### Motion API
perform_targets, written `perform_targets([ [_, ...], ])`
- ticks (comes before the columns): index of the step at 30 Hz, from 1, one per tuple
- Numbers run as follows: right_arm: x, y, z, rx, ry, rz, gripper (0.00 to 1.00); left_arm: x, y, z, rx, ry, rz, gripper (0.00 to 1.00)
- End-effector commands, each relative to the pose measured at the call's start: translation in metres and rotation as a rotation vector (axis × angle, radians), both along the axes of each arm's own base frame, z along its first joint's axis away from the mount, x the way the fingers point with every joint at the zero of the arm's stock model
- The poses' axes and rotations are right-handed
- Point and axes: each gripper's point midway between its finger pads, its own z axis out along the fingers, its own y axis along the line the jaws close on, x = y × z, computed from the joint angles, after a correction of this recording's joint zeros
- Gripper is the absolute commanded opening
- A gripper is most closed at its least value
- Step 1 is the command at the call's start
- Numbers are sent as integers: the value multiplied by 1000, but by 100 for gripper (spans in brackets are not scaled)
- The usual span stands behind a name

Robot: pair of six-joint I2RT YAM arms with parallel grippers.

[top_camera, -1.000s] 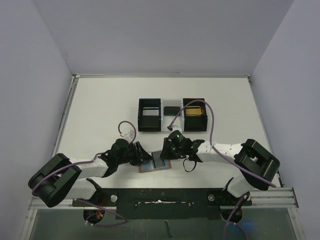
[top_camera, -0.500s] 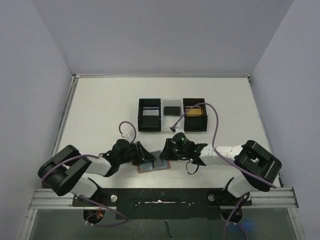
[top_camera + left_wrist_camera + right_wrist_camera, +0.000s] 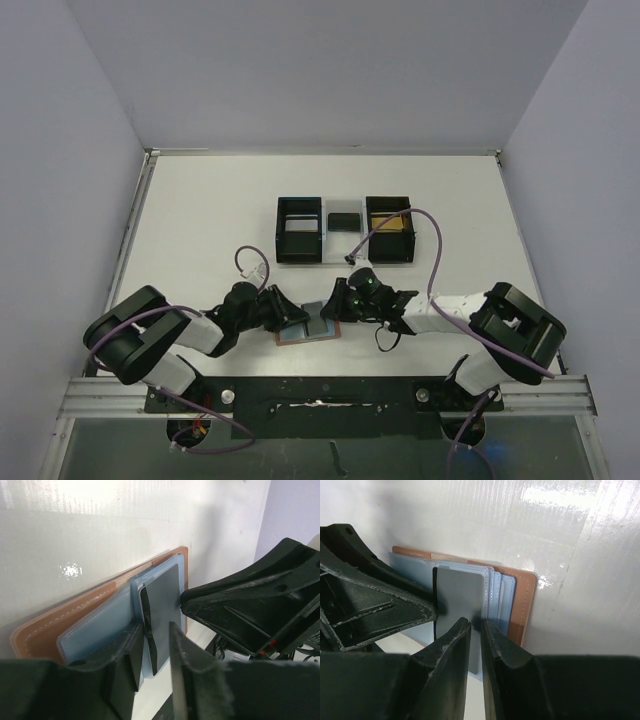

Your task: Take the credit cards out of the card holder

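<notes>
Overhead, both arms reach low over the table (image 3: 200,220) nr its front edge. L claw (image 3: 292,313) and R claw (image 3: 333,305) face each other, tips close together, w/ the card holder (image 3: 300,336) lying open and flat right under them. Silver-grey card (image 3: 314,311) sits btwn the two claws, on the holder and skewed to it. Well beyond both claws stands the black tray (image 3: 298,259), 3 compts: black card (image 3: 343,221) in the white middle one, gold card (image 3: 390,224) in the R one.

L wrist cam: L claw's jaws stand a little apart. The silver-grey card (image 3: 162,600) runs its near end in btwn them; can't tell if they clamp it. L finger (image 3: 131,655) is down by the blue pocket (image 3: 100,627). The holder's tan leather (image 3: 75,615) shows ahead-L of the claw. R claw's tip is at the card's R edge, touching or just beside.

R wrist cam: R claw's jaws are nearly together, only a thin slit showing. The silver-grey card (image 3: 460,592) lies face-on just ahead of the tips, its near part passing behind them; can't tell whether anything is pinched. The holder's blue layers and tan rim (image 3: 525,600) fan out ahead-R of the claw. L claw sits close on the L.
</notes>
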Motion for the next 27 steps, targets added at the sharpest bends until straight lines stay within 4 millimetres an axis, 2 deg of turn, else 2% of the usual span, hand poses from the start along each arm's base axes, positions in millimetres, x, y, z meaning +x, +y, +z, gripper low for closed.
perform_targets([
  [1,-36,4,-11,11,96,95,17,2,-13,5,-6,-50,-38,15],
  [4,-36,2,-12,1,96,92,16,1,-12,3,3,-49,-41,1],
  [5,-36,-1,-14,-10,96,84,16,0,-11,2,9,-49,-39,0],
  [14,-23,-23,-17,-72,84,-6,20,-8,13,-12,95,-41,-3,0],
  [23,-21,-26,-19,-91,86,2,17,-13,26,-11,114,-55,-4,0],
  [27,-18,-24,-15,-128,52,34,18,-14,28,-7,99,-64,-4,0],
])
